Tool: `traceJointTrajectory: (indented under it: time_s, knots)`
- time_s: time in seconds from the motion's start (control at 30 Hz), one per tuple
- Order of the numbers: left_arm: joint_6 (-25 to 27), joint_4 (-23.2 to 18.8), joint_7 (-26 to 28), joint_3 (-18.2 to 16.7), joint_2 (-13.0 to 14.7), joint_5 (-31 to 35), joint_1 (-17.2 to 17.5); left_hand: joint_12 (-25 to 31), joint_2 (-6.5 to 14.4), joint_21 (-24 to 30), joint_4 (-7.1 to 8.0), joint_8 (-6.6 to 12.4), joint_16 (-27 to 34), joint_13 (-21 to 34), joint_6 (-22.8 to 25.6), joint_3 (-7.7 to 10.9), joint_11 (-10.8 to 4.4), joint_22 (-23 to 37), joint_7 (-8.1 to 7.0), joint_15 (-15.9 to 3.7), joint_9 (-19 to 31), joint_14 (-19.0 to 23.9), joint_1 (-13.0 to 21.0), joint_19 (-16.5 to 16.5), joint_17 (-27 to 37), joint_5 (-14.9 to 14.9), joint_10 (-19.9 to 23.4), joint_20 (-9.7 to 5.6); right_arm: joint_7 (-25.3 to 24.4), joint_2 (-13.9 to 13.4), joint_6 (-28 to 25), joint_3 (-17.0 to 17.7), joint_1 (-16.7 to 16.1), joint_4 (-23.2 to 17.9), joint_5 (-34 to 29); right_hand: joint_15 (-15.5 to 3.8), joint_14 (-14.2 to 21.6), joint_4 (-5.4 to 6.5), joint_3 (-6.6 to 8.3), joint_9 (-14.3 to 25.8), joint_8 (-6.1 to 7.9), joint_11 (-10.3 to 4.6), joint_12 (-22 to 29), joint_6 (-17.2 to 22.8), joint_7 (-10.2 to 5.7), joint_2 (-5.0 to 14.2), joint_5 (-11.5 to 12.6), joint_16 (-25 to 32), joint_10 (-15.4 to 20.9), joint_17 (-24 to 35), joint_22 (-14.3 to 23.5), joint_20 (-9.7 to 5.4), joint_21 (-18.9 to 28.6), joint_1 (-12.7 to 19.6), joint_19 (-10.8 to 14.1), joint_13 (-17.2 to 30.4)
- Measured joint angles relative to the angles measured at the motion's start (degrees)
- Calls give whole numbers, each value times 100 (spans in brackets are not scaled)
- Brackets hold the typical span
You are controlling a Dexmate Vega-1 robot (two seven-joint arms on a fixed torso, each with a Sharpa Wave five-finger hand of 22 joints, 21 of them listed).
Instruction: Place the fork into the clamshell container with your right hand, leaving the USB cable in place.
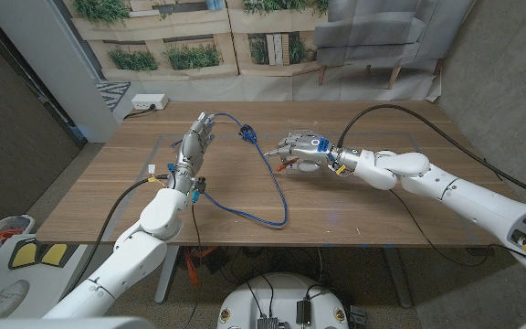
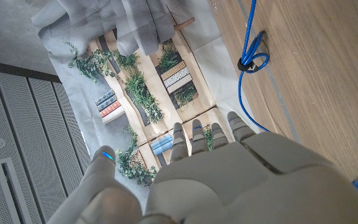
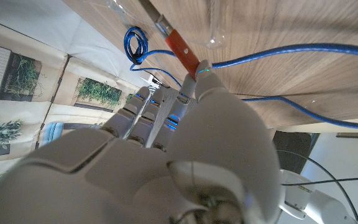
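Two robot hands are over the wooden tabletop [image 1: 354,219]: the right robot hand [image 1: 301,151], just past center toward 1 o'clock, pinches the red handle of the fork [image 3: 179,46], while the left robot hand [image 1: 195,139] at 10 o'clock holds nothing, its fingers straight and apart. The fork seems picked up but not yet dropped off, so placing and letting go remain, and the blue USB cable [image 1: 268,178] lies looped between the hands, passing close to the right fingers. The clear clamshell container [image 1: 301,133] is hard to make out behind the right robot hand, and the fork's tines are cut off from sight.
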Motion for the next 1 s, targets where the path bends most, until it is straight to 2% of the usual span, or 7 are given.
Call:
traceJointTrajectory:
  time_s: [0.5, 1.0]
  knots:
    - [-44, 41, -23, 20, -26, -2, -22, 0, 0, 0, 0, 0, 0, 0, 0, 0, 1, 0, 0, 31, 0, -31, 0, 0, 0, 0, 0, 0, 132, 67, 39, -77, 81, 201, 164, -30, 30, 0, 0, 0, 0, 23, 0, 53, -8, 0, 26, -37, 23, 27, 0, -21, 0, 0, 22, -42]
    - [-97, 95, -67, 39, -32, -5, -59, 0, 1, 0, 0, 0, 0, 0, 0, 0, 13, -1, 0, 31, 0, -31, 1, 0, 0, 0, 12, 0, 266, 73, 31, -110, 90, 232, 231, -30, 30, 0, -1, 0, 0, 22, 0, 52, -8, 0, 23, -37, 22, 52, 0, 0, 0, 0, 43, -40]
